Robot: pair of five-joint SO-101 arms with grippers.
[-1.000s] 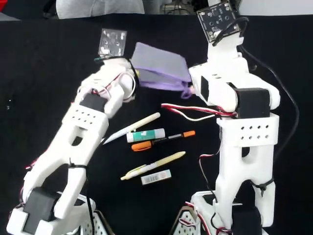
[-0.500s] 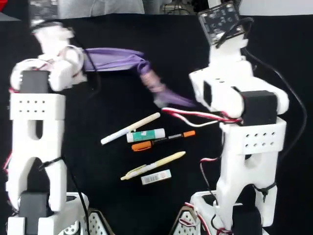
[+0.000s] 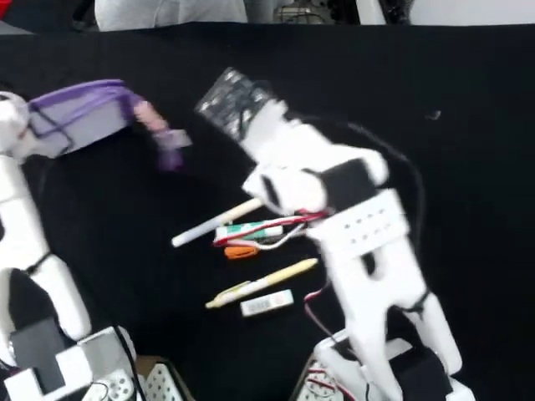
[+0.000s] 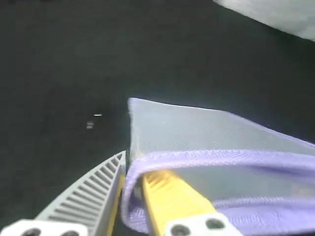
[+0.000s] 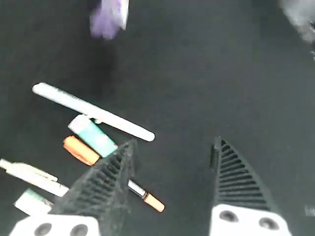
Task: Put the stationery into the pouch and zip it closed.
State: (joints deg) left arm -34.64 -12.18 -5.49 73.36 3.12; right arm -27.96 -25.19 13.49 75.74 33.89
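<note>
The purple pouch (image 3: 77, 111) hangs lifted off the table at the far left, its zip end (image 3: 165, 140) trailing to the right. My left gripper (image 4: 133, 169) is shut on the pouch (image 4: 221, 142), one finger inside the rim and one outside. My right gripper (image 5: 172, 162) is open and hovers over the stationery: a white pen (image 5: 93, 112), a glue stick (image 5: 92, 136), an orange marker (image 5: 81, 151), a yellow pen (image 5: 29, 172) and an eraser (image 5: 32, 202). In the high view the white pen (image 3: 221, 221), yellow pen (image 3: 263, 282) and eraser (image 3: 266, 302) lie mid-table, and the right arm (image 3: 334, 200) partly covers the glue stick.
The black table (image 3: 468, 125) stretches wide to the right of the right arm. The arm bases (image 3: 92, 368) stand at the front edge. A pale object (image 3: 167, 12) lies beyond the table's back edge.
The left arm swung far left and carried the pouch with it. The right arm left the pouch's end and swung left and down over the stationery.
</note>
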